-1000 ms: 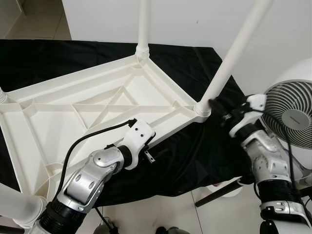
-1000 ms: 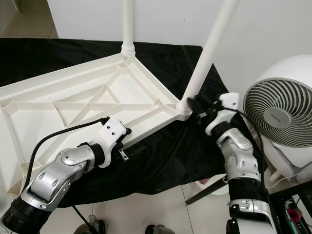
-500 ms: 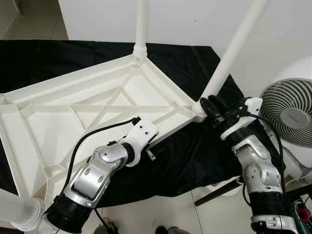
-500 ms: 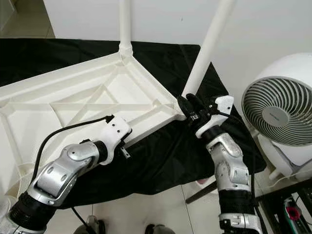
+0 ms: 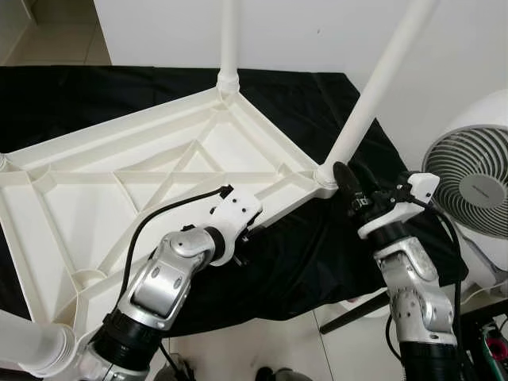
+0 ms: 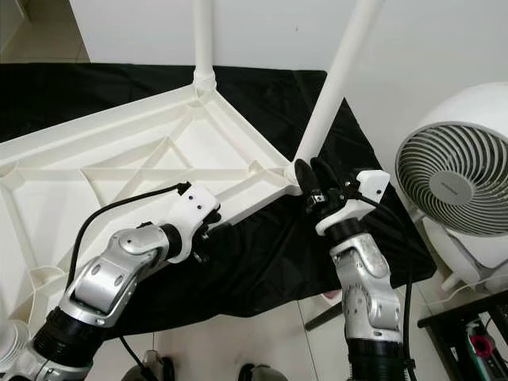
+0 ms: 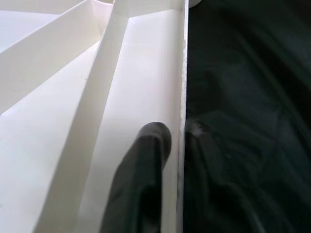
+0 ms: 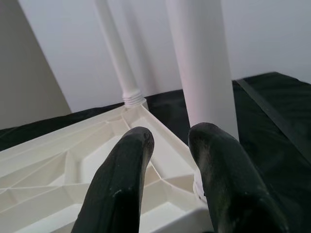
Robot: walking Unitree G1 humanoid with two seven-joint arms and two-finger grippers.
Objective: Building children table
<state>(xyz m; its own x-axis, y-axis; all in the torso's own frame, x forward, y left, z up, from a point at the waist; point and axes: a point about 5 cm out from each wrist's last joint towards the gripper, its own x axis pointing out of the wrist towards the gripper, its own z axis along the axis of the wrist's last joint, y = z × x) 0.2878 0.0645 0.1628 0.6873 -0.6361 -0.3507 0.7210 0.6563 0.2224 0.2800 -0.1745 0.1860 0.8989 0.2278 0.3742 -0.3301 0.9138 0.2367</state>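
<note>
— White plastic, ribbed underneath: that is the children's table [image 5: 159,171] we see, lying upside down on a black cloth [image 5: 333,254] spread over a work table, its legs pointing up.

— We count two legs rising at the far side: the far leg [image 5: 229,40] at the back corner and the near leg [image 5: 381,79] leaning up from the right corner socket.

— And our left gripper [image 7: 170,141]?

— It sits on the table's near edge. From the wrist we see one black finger inside the rim wall and the other outside against the cloth, so the jaws are pinching that thin rim.

— The right gripper [image 5: 347,184]?

— It is just beside the base of the near leg, at the corner socket. Its two fingers [image 8: 121,184] stand spread, with a gap between them, and we cannot tell whether either touches the leg.

— A white fan [image 5: 468,186] stands to the right, near that arm.
</note>
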